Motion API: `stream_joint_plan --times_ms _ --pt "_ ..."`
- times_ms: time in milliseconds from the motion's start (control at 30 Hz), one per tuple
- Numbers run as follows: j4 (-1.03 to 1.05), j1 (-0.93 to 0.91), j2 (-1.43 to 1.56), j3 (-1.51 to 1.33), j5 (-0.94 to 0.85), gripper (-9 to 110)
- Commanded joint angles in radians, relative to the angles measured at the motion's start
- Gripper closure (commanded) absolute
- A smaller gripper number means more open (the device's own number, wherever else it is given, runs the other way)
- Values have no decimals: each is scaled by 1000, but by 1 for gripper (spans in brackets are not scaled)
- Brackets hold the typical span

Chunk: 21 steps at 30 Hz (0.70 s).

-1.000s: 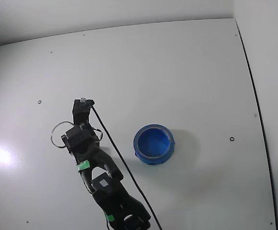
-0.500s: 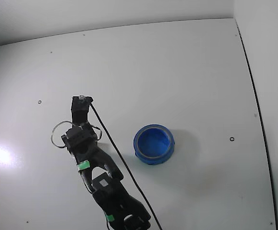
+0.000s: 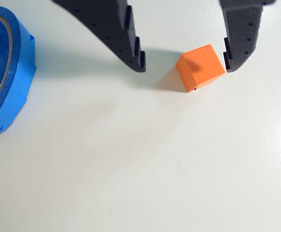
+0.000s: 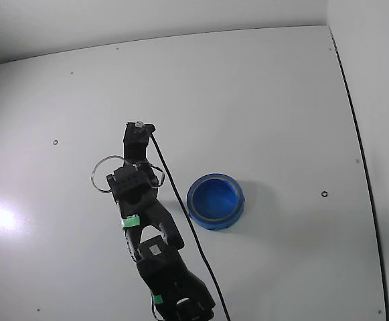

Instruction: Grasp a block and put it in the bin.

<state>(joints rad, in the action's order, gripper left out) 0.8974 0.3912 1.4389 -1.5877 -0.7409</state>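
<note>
Down low, gripper (image 3: 185,62) jaws apart, orange block (image 3: 200,67) below them near the right fingertip (image 3: 237,50), blue bin (image 3: 5,72) far left

You have a plain orange cube (image 3: 200,67) on a white tabletop (image 3: 145,164), a round blue bowl (image 4: 215,200) with a tan ring inside its rim, and a black arm with black fingers (image 3: 116,29) and green tape bands (image 4: 131,221).
</note>
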Motion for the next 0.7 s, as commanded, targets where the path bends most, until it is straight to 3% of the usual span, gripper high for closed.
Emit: stream_joint_plan --times_ms 0,667 --pt "-15 -8 31 58 2 78" --pt "-20 -6 -138 80 9 78"
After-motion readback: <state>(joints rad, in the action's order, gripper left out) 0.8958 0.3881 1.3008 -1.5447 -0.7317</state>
